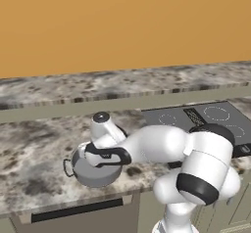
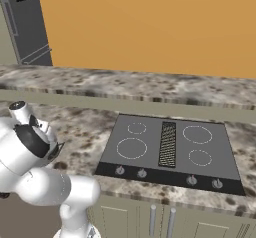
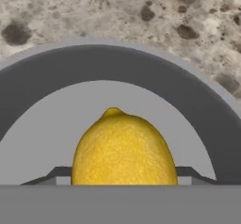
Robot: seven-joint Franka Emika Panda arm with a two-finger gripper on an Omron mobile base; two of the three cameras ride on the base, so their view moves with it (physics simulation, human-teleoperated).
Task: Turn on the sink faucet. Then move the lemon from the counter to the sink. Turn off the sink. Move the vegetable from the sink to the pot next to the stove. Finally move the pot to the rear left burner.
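The bright yellow lemon (image 3: 124, 150) sits between my gripper's (image 3: 123, 175) two dark finger tips, which press against its sides. Right below it lies the light grey floor of the pot (image 3: 56, 119), with the dark inner wall curving around. In the left base view the hand reaches down into the pot (image 1: 90, 175), which stands on the speckled counter (image 1: 29, 149) to the left of the black stove (image 1: 206, 117). The stove's rear left burner (image 2: 136, 128) is bare. The sink and its faucet are out of view.
A raised stone ledge (image 1: 122, 82) and an orange wall run behind the counter. The stove's knobs (image 2: 142, 173) line its front edge, and a vent grille (image 2: 168, 144) splits the cooktop. Beige cabinet doors hang below the counter.
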